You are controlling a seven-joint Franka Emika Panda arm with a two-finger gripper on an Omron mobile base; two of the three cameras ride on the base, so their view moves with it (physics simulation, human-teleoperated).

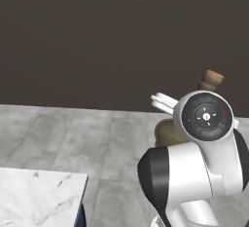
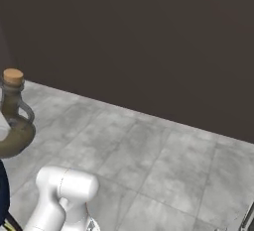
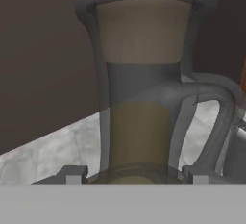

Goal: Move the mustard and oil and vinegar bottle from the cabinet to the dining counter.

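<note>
Carry step: jaws hold oil and vinegar bottle by its neck; next, set on bench at 7 o'clock.

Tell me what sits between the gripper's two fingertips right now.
The oil and vinegar bottle: in the hand view its neck rises between the fingertips of the gripper.
</note>
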